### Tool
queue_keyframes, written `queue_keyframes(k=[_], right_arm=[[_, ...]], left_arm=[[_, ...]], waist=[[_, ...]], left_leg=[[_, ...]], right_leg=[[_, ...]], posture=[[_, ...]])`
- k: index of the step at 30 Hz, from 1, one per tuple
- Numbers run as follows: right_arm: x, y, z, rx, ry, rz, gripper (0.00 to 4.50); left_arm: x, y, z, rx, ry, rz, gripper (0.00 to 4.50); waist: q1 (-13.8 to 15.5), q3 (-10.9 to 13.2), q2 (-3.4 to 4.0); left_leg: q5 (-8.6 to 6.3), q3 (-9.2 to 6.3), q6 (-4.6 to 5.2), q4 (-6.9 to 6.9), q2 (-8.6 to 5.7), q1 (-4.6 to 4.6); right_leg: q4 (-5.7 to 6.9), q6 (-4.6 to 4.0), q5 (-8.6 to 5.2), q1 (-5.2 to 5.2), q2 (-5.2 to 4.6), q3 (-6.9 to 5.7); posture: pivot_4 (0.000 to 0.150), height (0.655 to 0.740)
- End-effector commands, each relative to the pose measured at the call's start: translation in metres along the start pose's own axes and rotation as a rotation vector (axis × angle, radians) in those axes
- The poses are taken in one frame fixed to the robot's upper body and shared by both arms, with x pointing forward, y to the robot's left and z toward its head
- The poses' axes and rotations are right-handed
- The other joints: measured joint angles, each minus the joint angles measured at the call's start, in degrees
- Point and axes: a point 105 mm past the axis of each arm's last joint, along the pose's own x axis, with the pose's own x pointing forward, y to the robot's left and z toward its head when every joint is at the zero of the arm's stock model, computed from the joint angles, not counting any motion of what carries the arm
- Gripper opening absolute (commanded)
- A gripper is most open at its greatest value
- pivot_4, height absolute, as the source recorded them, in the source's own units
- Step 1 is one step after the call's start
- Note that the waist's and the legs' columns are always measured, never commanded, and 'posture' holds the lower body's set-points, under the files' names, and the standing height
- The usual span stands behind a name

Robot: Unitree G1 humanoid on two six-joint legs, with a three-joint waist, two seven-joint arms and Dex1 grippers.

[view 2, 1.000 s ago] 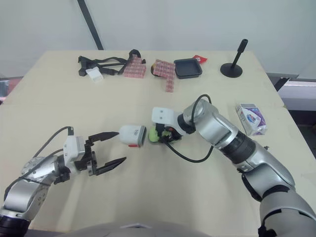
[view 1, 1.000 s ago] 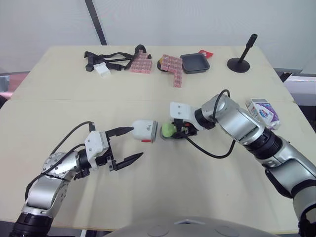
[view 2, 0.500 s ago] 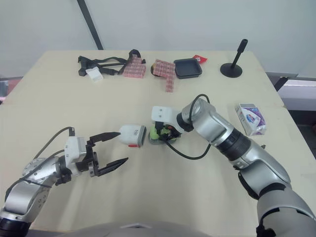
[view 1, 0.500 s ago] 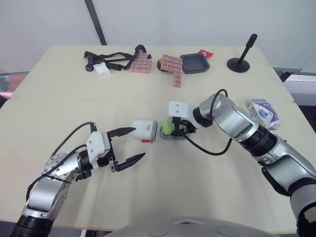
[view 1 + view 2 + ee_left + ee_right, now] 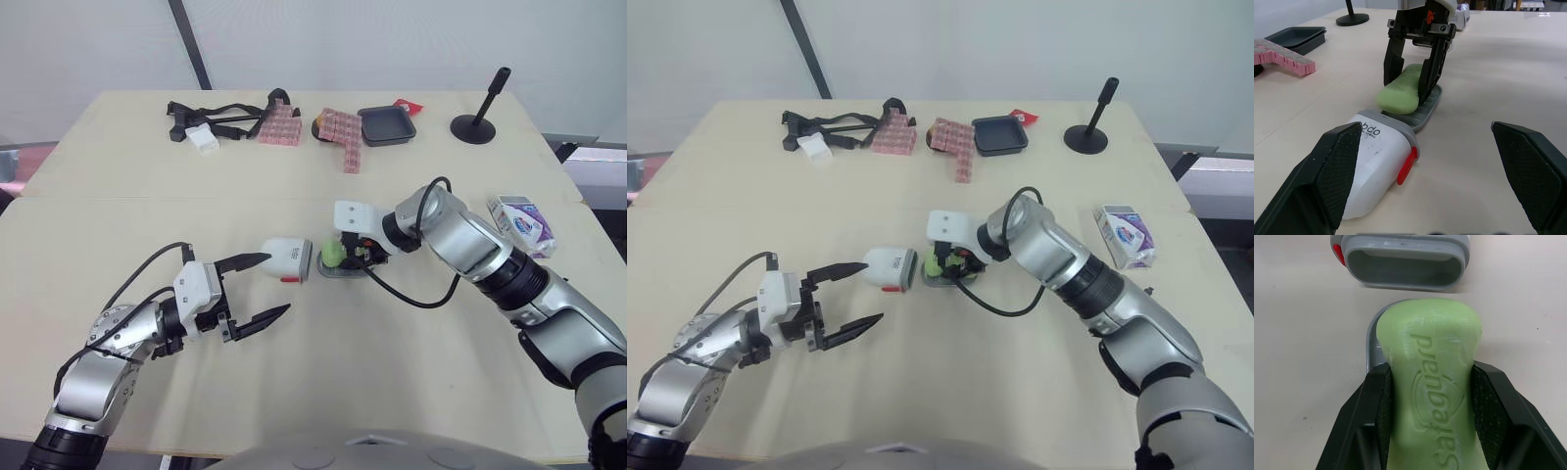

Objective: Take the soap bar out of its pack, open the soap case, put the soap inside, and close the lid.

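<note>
Nearest, at about 7 o'clock on the worktop (image 5: 411, 392), our left fingers (image 5: 1334, 171) stand spread wide and hold nothing. Their tips point toward 2 o'clock, and one tip is just beside the white cover (image 5: 287, 259) of the soap case; we cannot tell whether it touches. That cover lies on its side near the middle, its grey-rimmed mouth facing 3 o'clock and a red button on its near side. At the cover's 3 o'clock, just beside the mouth, the grey tray (image 5: 1429, 105) of the case lies flat. The green soap bar (image 5: 1429, 352) rests along it, one end toward the cover's opening but outside it. Our right fingers (image 5: 1376, 421) pinch the bar across its sides, reaching in from 3 o'clock. Well apart, farther toward 3 o'clock by the worktop's edge, lies the white and purple pack (image 5: 521, 223). Along the far side, from 11 to 1 o'clock, we see black straps (image 5: 220, 116), a small white block (image 5: 203, 138), pink blocks (image 5: 341, 129), a black dish (image 5: 387, 125) and a black stand (image 5: 477, 125).
</note>
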Motion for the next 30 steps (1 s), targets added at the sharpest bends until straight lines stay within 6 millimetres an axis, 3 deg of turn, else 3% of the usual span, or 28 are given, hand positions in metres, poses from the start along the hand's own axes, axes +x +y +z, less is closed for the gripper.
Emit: queue_keyframes(k=[1,2,3,8,21,26,30], right_arm=[[-0.004,-0.002,0.008,-0.019,-0.021,-0.005,1.74],[-0.004,-0.001,0.008,-0.018,-0.022,-0.003,1.74],[-0.005,-0.001,0.009,-0.017,-0.023,-0.002,2.79],[-0.005,-0.001,0.009,-0.023,-0.025,0.002,4.48],[-0.015,-0.005,0.014,0.034,-0.113,-0.03,4.48],[-0.037,-0.004,-0.003,0.08,-0.155,-0.096,4.48],[-0.053,0.008,-0.014,0.158,-0.313,-0.159,4.48]], left_arm=[[0.002,0.0,0.006,0.019,-0.021,-0.005,4.5],[0.002,0.0,0.006,0.019,-0.021,-0.005,4.5],[0.002,0.0,0.007,0.022,-0.022,-0.003,4.5],[0.002,0.002,0.006,0.03,-0.026,0.004,4.5],[0.002,0.005,0.004,0.054,-0.019,0.024,4.5],[0.002,0.011,0.003,0.059,-0.011,0.022,4.5],[0.002,0.021,0.002,0.081,-0.002,0.026,4.5]], waist=[[0.0,0.0,0.0],[0.0,0.0,0.0],[0.0,0.0,0.0],[0.0,0.0,0.0],[0.1,0.0,-0.01],[0.8,0.0,-0.04],[1.4,-0.1,-0.1]], left_leg=[[0.0,0.0,0.0,0.0,0.0,0.0],[0.0,0.0,0.0,0.0,0.01,0.0],[0.0,0.0,0.0,0.0,0.0,0.0],[0.0,0.0,0.0,0.0,0.0,0.0],[0.0,0.0,0.0,0.0,0.01,0.0],[0.0,0.0,0.0,0.01,0.01,0.01],[-0.02,0.0,-0.02,0.0,0.0,0.0]], right_leg=[[0.0,0.0,0.0,0.0,0.0,0.0],[0.0,0.0,0.0,0.0,0.0,0.0],[0.0,0.0,0.0,0.0,0.0,0.0],[0.01,0.0,0.0,0.0,0.0,0.0],[0.01,0.0,0.0,0.0,0.0,0.0],[-0.01,0.0,0.0,0.0,-0.01,0.0],[-0.04,0.01,0.0,0.03,-0.01,0.01]], posture=[[0.15,0.74],[0.15,0.74],[0.15,0.74],[0.15,0.74],[0.15,0.74],[0.15,0.74],[0.15,0.74]])
